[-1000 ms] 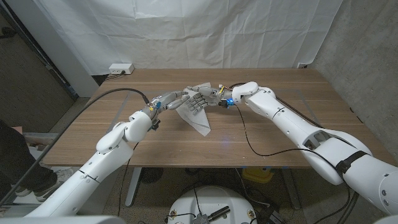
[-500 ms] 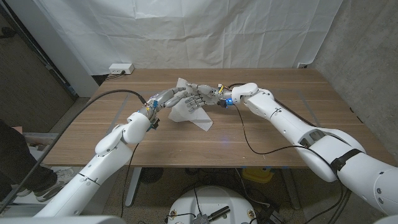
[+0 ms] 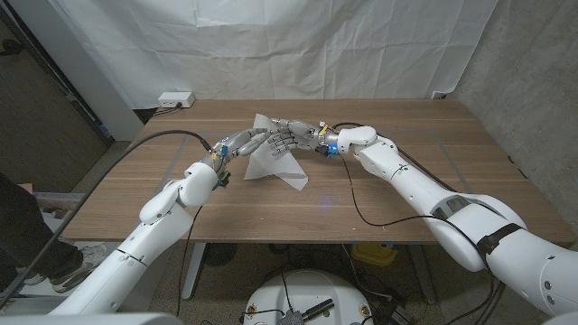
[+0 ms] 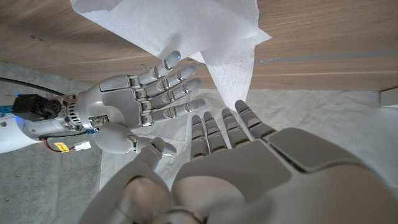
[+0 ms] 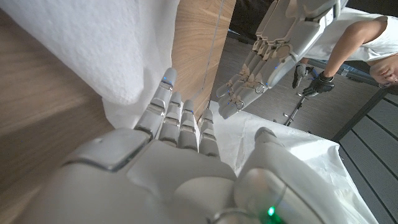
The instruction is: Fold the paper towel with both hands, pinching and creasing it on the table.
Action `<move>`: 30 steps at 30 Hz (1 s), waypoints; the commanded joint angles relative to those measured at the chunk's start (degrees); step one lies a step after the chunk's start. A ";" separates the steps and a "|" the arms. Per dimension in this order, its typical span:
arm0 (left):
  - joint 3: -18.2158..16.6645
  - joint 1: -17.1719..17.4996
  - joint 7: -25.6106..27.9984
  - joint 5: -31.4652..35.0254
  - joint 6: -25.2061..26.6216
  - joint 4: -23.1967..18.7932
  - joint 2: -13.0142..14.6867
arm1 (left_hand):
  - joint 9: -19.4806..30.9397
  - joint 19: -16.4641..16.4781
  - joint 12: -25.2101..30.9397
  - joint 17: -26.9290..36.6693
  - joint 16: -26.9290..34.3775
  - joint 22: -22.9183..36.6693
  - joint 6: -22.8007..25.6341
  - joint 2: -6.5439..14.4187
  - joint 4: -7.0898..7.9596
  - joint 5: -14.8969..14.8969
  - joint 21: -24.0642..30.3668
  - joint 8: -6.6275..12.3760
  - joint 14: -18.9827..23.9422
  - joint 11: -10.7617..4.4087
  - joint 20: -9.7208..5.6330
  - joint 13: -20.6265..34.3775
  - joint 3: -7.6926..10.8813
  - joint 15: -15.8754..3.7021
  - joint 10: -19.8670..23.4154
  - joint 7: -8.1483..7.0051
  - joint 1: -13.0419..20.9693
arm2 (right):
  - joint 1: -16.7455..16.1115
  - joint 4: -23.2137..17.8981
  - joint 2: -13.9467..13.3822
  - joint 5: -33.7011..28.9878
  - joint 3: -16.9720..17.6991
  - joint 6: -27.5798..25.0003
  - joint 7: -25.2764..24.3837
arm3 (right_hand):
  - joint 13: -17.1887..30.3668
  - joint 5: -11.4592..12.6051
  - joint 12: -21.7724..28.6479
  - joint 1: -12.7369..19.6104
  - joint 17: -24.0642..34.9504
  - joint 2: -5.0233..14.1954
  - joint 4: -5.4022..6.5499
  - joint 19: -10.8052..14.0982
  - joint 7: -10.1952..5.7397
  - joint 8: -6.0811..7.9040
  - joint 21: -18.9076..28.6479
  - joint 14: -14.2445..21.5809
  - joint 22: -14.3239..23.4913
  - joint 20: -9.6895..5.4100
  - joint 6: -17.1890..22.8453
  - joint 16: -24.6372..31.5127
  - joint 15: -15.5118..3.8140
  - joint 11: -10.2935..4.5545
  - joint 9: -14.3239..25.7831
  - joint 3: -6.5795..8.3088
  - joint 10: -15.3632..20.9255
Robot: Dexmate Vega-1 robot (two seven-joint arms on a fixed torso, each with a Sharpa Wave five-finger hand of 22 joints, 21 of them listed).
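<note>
A white paper towel (image 3: 278,165) lies mid-table, its near point flat on the wood and its far corner (image 3: 262,121) standing up off the surface. My left hand (image 3: 247,140) and right hand (image 3: 292,137) face each other over the raised part, fingers straight and apart. In the left wrist view my left hand (image 4: 249,168) reaches toward a hanging fold of the towel (image 4: 231,65), and the right hand (image 4: 140,102) touches the sheet with its fingertips. In the right wrist view my right hand (image 5: 177,134) lies against the towel (image 5: 106,43); nothing sits between thumb and fingers.
A white power strip (image 3: 176,99) sits at the table's far left corner. A black cable (image 3: 359,206) loops over the wood under my right arm. A person (image 5: 367,34) with a gloved hand shows in the right wrist view, beyond the left hand (image 5: 267,62).
The towel's far corner has risen off the table and now stands behind my left fingers. Both hands have shifted slightly left and away from me; little has moved in the last half second.
</note>
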 commanded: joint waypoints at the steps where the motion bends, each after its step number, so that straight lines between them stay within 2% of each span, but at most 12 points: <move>1: 1.08 -1.07 0.00 3.73 4.53 0.33 0.44 | 0.11 -0.40 -0.15 0.11 0.11 0.11 0.73 1.94 0.02 0.15 -0.29 0.34 0.82 0.18 0.69 0.23 -0.20 0.39 0.28 0.37 0.24 | -3.87 -2.56 -0.27 -0.81 2.16 6.98 -6.73 | 0.07 -0.53 0.84 4.18 -0.22 0.46 -3.44 1.33 0.00 0.78 -0.65 1.52 0.24 -0.50 2.67 0.72 -0.23 -0.53 0.15 2.36 2.26; 5: 1.42 -2.11 -0.81 5.17 5.61 0.69 1.36 | 0.13 -0.38 0.15 0.17 0.25 0.15 2.12 1.81 0.14 0.09 -0.41 0.79 1.45 0.11 0.77 0.25 -0.37 0.20 1.21 0.62 0.07 | -5.14 -2.10 0.48 -0.17 3.03 10.07 -8.66 | 0.12 -0.94 1.56 6.72 0.13 1.81 -5.00 2.08 0.68 1.93 -1.06 2.69 0.26 -1.36 7.39 1.32 -1.54 -1.00 0.28 4.64 4.76; 7: 1.81 -2.88 -1.42 5.98 5.99 1.03 1.91 | 0.15 -0.36 0.24 0.21 0.27 0.17 3.49 1.77 0.24 0.05 -0.53 1.17 1.80 -0.10 0.77 0.26 -0.49 0.08 1.64 1.07 -0.06 | -6.10 -0.84 1.78 1.32 4.21 12.66 -9.83 | 0.15 -1.18 2.10 6.60 0.74 2.36 -4.42 2.87 1.63 2.96 -1.22 3.54 0.29 -1.55 11.37 1.87 -1.83 -1.01 0.44 5.69 6.82; 8: 2.07 -3.37 -2.03 6.31 6.01 1.26 2.34 | 0.17 -0.24 0.35 0.23 0.29 0.19 4.71 1.76 0.31 0.02 -0.58 1.47 2.10 -0.01 0.77 0.27 -0.58 -0.10 2.10 1.50 -0.16 | -6.47 -1.21 1.79 1.69 4.54 12.57 -10.24 | 0.18 -1.40 2.51 5.83 1.09 2.32 -3.59 3.53 2.03 3.45 -1.26 4.44 0.32 -1.58 13.58 2.28 -1.91 -0.47 0.55 6.06 8.35; 11: 2.98 -4.91 -3.84 7.11 5.80 2.12 3.51 | 0.22 -0.04 0.63 0.25 0.42 0.20 7.25 1.74 0.41 -0.03 -0.73 2.00 2.99 -0.25 0.79 0.28 -0.74 -0.44 3.26 2.22 -0.31 | -6.61 -3.00 0.43 -0.14 3.97 12.28 -11.56 | 0.22 -1.57 3.43 4.22 1.56 2.20 -1.96 5.44 3.17 4.26 -1.17 7.10 0.36 -1.44 17.81 3.20 -2.04 -0.23 0.69 7.13 12.06; 14: 3.97 -6.59 -5.53 7.88 5.96 3.12 4.18 | 0.23 0.11 0.79 0.25 0.47 0.20 8.49 1.65 0.38 -0.06 -0.80 2.22 3.46 -0.33 0.73 0.29 -0.83 -0.85 4.00 2.29 -0.33 | -6.53 -3.88 -0.38 -0.69 3.52 11.81 -11.49 | 0.23 -1.59 3.56 4.04 1.53 1.97 -1.86 5.88 3.07 4.26 -1.13 7.81 0.37 -1.30 18.25 3.36 -2.15 -0.32 0.69 7.36 12.66; 19: 5.78 -9.90 -8.61 9.06 7.10 5.23 4.53 | 0.23 0.16 0.84 0.25 0.42 0.20 8.76 1.61 0.38 -0.07 -0.87 2.12 3.60 -0.50 0.73 0.29 -0.89 -1.08 4.38 2.36 -0.35 | -6.83 -3.02 -0.09 -0.02 3.64 13.75 -11.33 | 0.22 -1.42 3.35 5.47 0.99 1.17 -3.42 5.95 2.23 3.55 -1.39 7.84 0.36 -1.67 17.53 2.86 -2.83 -0.71 0.62 8.43 12.76; 26: 8.46 -14.85 -10.56 8.99 3.30 10.19 5.73 | 0.24 -0.34 0.46 0.26 -0.23 0.21 8.71 1.70 0.48 -0.06 -1.23 1.75 2.19 -0.62 0.22 0.30 -0.99 -1.50 3.85 2.38 -0.46 | -7.16 -3.54 -0.46 0.04 3.70 13.96 -11.94 | 0.22 -1.40 3.36 6.02 1.04 1.18 -3.99 5.98 2.44 3.53 -1.56 8.12 0.36 -1.83 18.11 2.97 -3.14 -1.02 0.60 8.77 13.19; 30: 10.05 -17.11 -10.09 9.08 0.01 12.56 5.99 | 0.25 -0.34 -0.36 0.23 -0.55 0.21 6.81 1.86 0.51 -0.03 -1.47 0.63 1.11 -1.26 -0.09 0.30 -1.04 -2.00 2.16 1.52 -0.48 | -7.52 -3.88 -0.66 -0.07 3.76 14.32 -12.50 | 0.22 -1.43 3.47 5.96 1.12 1.16 -4.01 6.13 2.72 3.63 -1.59 8.17 0.37 -1.94 18.66 3.01 -3.06 -1.09 0.59 8.78 13.66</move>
